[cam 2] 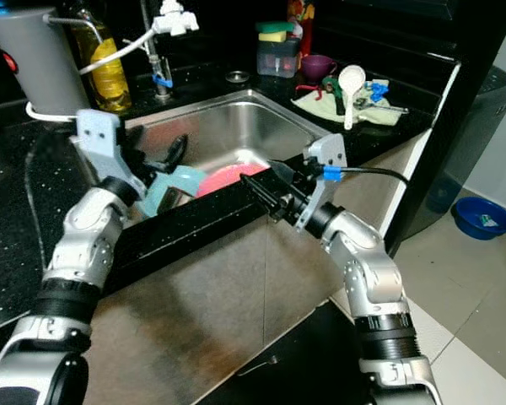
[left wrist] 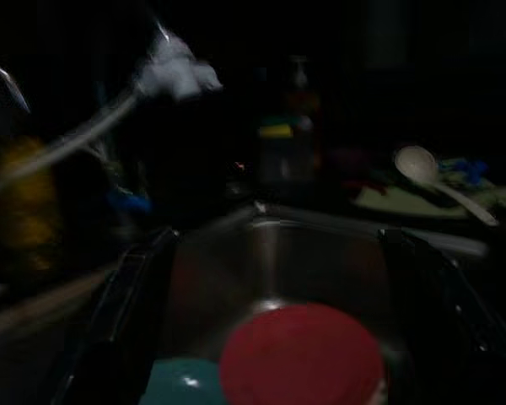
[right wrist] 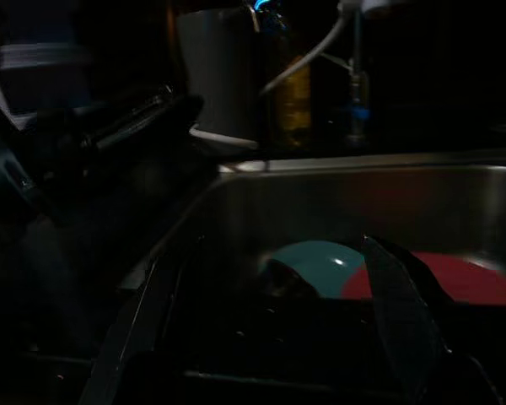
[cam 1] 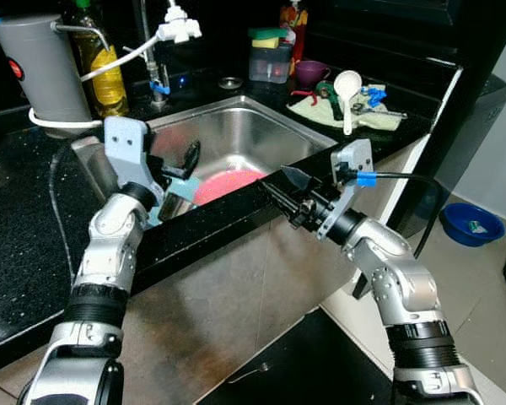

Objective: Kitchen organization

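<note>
Red plate [cam 1: 228, 184] lies flat in sink [cam 1: 236, 126], teal dish [cam 2: 175, 187] touching it. L gripper [cam 1: 175, 169] over sink's near-left corner, fingers wide, empty; farther back than R gripper [cam 1: 280, 187], also wide, at front rim.

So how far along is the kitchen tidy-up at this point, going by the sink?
Early stage. Nothing looks put away yet: the red plate and teal dish lie in the sink, and the white ladle rests on a cloth by the sink. In hand: both open grippers, left gripper and right gripper, reach over the sink's front edge, holding nothing. Left: lifting out the dishes and clearing the counter.
</note>
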Available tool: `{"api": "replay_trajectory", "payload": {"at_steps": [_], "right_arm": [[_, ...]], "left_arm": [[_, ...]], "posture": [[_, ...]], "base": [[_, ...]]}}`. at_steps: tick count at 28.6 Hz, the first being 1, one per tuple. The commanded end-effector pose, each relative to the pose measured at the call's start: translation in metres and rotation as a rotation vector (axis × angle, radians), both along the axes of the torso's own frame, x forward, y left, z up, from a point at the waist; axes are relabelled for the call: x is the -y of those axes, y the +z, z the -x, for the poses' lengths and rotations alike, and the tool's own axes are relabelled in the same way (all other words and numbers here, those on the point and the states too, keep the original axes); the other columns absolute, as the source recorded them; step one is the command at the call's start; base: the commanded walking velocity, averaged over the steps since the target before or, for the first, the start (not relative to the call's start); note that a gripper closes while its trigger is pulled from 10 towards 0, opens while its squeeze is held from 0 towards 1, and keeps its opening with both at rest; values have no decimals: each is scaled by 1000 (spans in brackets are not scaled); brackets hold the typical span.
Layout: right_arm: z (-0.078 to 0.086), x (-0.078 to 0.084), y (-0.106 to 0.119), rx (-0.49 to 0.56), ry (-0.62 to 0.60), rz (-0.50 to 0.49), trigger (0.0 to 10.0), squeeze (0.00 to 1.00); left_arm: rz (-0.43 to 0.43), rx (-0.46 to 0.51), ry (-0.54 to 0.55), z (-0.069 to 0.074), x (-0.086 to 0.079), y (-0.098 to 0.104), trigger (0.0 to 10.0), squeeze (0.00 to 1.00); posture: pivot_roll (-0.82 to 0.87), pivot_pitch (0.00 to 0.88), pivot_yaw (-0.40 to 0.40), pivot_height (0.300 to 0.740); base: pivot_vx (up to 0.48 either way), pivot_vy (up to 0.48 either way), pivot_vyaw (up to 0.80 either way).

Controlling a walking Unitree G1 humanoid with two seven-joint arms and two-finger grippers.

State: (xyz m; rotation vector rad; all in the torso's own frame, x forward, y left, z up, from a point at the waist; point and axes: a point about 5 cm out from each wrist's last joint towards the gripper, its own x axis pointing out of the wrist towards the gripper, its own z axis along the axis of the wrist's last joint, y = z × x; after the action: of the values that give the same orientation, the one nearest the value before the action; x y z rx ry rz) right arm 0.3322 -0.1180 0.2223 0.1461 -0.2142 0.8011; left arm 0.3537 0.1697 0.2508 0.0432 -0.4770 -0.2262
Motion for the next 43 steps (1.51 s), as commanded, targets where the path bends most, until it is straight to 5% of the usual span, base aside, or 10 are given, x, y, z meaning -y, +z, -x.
{"api": "replay_trajectory", "payload": {"at_steps": [1,11,17,30,43], "right_arm": [[1,-1,0,3,0,-13,10000,0],[-7,-1,-2,-7,-29,-49,10000,0],[-15,15,-14,-47,-153,-80,10000,0],[0,44,-56,-161,-301,-83,10000,0],[7,27,-85,-249,-349,-7,10000,0]], "left_arm": [[-21,-5,5,4,6,-1,10000,0],[-47,-78,16,44,33,-26,10000,0],[-61,-143,49,52,26,-43,10000,0],[-78,-297,58,66,25,-80,10000,0],[-90,-376,36,75,34,-101,10000,0]], "posture": [[-14,0,8,740],[34,0,-11,740],[37,0,-9,740],[-4,0,12,740],[-12,0,10,740]], "base": [[0,0,0],[0,0,0],[0,0,0],[-37,0,0],[-281,0,0]]}}
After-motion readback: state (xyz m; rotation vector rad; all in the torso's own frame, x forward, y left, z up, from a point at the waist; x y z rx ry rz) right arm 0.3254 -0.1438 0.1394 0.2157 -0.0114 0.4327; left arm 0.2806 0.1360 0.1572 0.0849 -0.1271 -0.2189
